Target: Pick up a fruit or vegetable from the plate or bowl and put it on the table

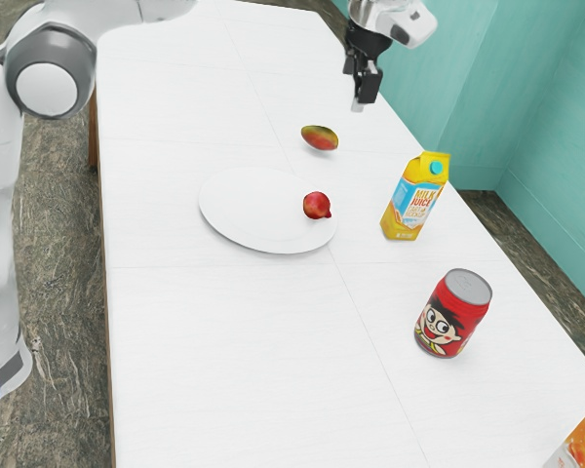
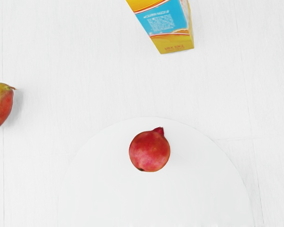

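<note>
Well below the pincer (image 1: 364, 90), off toward the exterior view's lower left: the pomegranate (image 2: 149, 151), on the plate (image 1: 242, 210) near the rim. Nearly round, barely any long axis; crown pointing outward, roughly toward the juice carton (image 1: 412, 200). Cannot tell the pincer's opening; no held thing visible. Probably needs lowering before any grasp.

Arm (image 1: 51, 78) extends from exterior view's upper left; end effector (image 1: 363, 99) raised, pointing down.
</note>
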### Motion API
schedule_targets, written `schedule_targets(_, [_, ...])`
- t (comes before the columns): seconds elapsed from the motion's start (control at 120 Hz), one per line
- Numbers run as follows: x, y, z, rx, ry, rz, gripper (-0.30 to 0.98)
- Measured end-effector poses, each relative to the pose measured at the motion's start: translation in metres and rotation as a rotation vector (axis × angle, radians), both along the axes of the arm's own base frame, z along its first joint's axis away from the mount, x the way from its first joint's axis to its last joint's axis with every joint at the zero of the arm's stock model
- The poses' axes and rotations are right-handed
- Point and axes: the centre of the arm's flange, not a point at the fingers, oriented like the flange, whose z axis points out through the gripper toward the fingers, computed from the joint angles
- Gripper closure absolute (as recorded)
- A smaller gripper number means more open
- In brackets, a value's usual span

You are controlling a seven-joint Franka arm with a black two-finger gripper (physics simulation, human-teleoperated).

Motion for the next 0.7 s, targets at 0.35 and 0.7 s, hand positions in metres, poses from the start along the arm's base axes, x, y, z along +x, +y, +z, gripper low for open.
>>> schedule_targets(0.35, [0.021, -0.007, -0.050, -0.089, 0.103, -0.034, 0.00])
schedule_targets(0.7, [-0.045, 0.021, -0.117, -0.121, 0.251, 0.091, 0.00])
